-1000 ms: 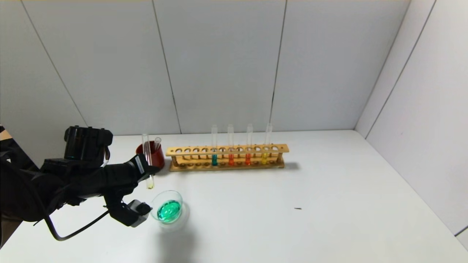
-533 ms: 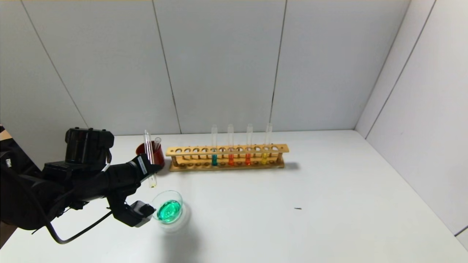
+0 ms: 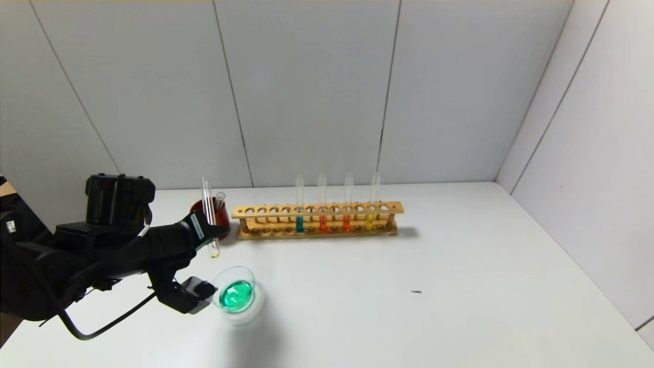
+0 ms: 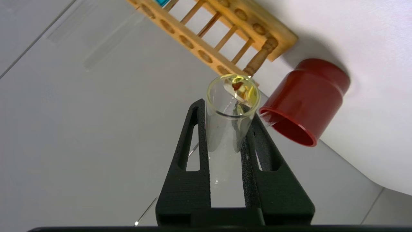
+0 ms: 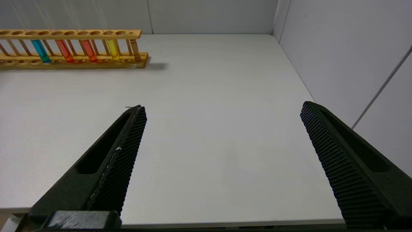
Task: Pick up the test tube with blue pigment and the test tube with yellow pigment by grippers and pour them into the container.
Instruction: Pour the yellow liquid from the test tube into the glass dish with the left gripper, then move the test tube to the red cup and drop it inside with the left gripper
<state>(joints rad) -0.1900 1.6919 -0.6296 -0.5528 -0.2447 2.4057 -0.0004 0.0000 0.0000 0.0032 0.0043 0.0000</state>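
Landmark: the container [image 3: 233, 293], a clear glass dish holding green liquid, low on the white table [image 3: 460, 266].
Left gripper: the left gripper [image 3: 213, 231] hovers just behind and above the container, between it and the red cup [image 3: 220, 219]; its jaws are clamped on a tube.
Held tube: the test tube with yellow pigment [image 3: 210, 220] stands nearly upright, mouth up, with only a yellow trace at its rounded bottom; in the left wrist view that tube [image 4: 229, 119] sits squeezed between the two fingers [image 4: 193, 141].
Key relation: the tube's long axis runs near vertical, its bottom end above the table just behind the container's far rim, and the red cup lies directly beyond it, away from the container.
Judgement: the green mix suggests both pigments are already poured; the next move probably carries the near-empty tube away from the container into the red cup, where another clear tube [image 3: 220, 200] already leans.
Rack: the wooden rack [image 3: 317, 221] lies behind the container and to its right, holding teal, orange-red and yellow tubes.
Right gripper: the right gripper [image 5: 222, 161] is parked well right of the container, jaws wide apart and holding nothing.
Nearer arm: the left.
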